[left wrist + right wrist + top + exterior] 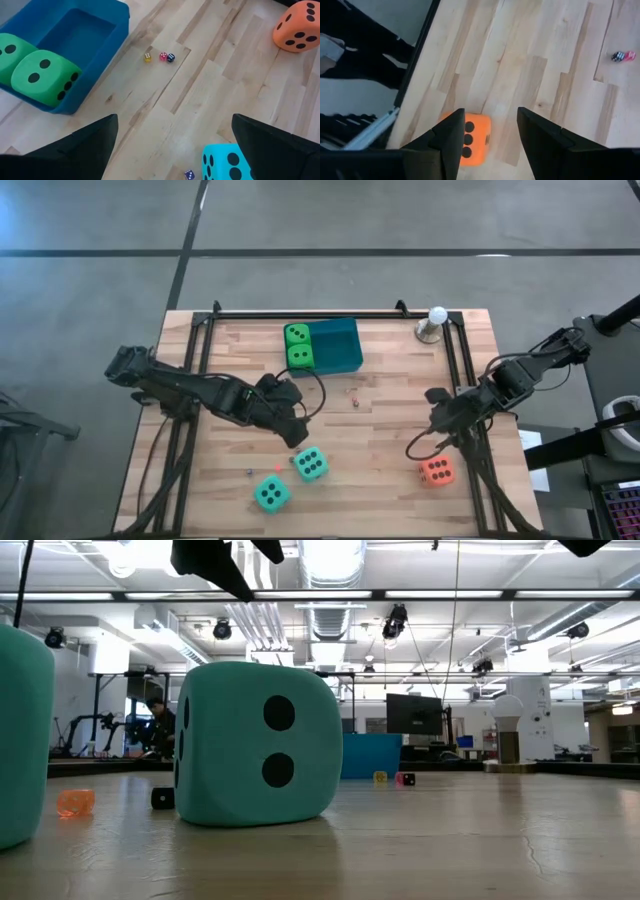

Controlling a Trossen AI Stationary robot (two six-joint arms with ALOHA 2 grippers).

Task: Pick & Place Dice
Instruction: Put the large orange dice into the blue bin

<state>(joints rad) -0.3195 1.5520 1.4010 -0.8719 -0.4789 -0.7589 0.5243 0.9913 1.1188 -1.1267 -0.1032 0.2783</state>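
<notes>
Teal dice (pixel 311 464) beside tiny dice (pixel 159 57).

Bright even overhead light, glaring ceiling lamps (pixel 330 560) in low view, soft shadows

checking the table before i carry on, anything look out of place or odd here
Only small strays. Three tiny dice, yellow, pink and dark, lie loose on the bare table beside the blue tray, and another tiny one sits by a teal die. Nothing looks spilled or damaged.
</notes>
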